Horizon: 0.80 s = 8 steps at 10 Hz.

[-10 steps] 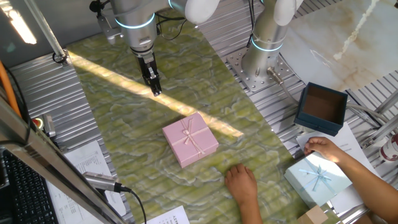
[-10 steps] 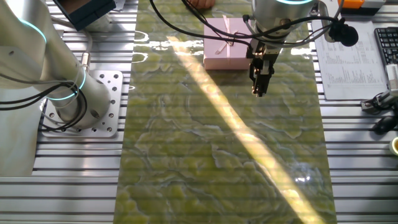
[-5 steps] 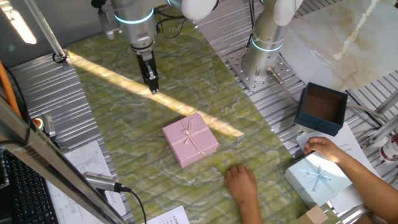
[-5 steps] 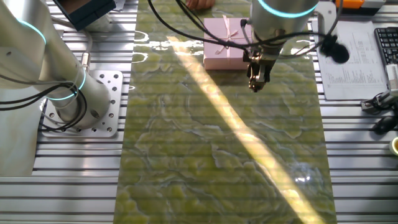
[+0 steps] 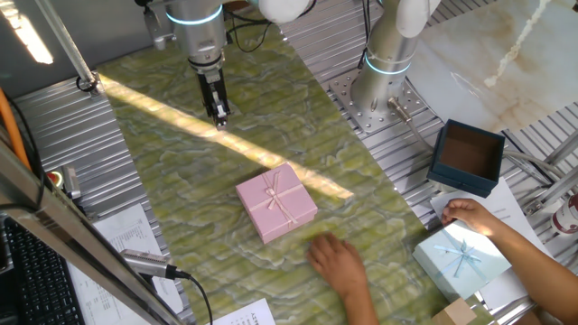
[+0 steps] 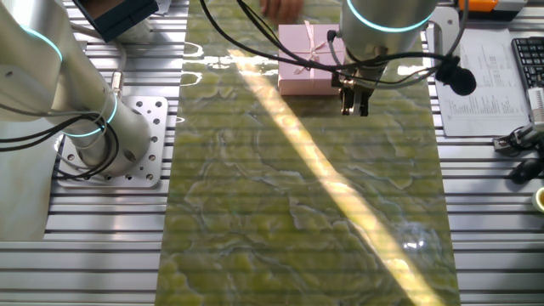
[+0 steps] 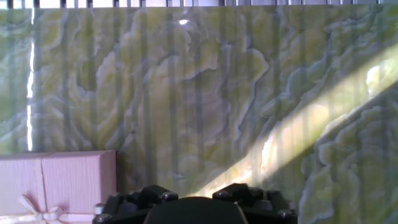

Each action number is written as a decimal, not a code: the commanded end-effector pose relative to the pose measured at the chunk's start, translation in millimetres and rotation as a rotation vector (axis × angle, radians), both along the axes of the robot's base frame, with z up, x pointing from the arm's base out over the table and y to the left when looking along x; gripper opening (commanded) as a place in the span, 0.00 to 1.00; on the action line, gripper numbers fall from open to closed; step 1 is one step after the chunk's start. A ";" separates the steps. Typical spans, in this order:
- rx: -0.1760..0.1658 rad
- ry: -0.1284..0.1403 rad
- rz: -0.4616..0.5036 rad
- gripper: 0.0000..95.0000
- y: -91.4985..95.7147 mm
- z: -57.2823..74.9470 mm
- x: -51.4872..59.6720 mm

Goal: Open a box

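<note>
Box (image 5: 276, 203) beside person's hand (image 5: 336, 261)

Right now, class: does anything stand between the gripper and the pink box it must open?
Nothing lies on the mat between the gripper and the pink box. But a person's hand rests close to the box's near side, opposite the gripper.

The scene is brightly and unevenly lit. A hard diagonal band of sunlight crosses the green marbled table mat (image 5: 271, 171), nearly washing out to white in both fixed views, and glare glints off the ribbed metal tabletop (image 6: 93, 246) near the mat's edges. The small pale pink cardboard box (image 5: 276, 202) casts only a soft shadow. The hand view is soft and hazy, with faint vertical streaks across the mat.
</note>
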<state>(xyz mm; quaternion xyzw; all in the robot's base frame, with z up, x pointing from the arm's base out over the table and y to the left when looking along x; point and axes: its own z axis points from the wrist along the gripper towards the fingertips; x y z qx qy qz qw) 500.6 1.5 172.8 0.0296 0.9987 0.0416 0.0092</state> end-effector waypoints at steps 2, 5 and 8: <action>-0.011 0.043 0.004 0.00 -0.3 -1.0 1.2; -0.011 0.102 0.032 0.00 3.4 -2.9 2.1; -0.016 0.117 0.059 0.00 11.6 -7.0 3.8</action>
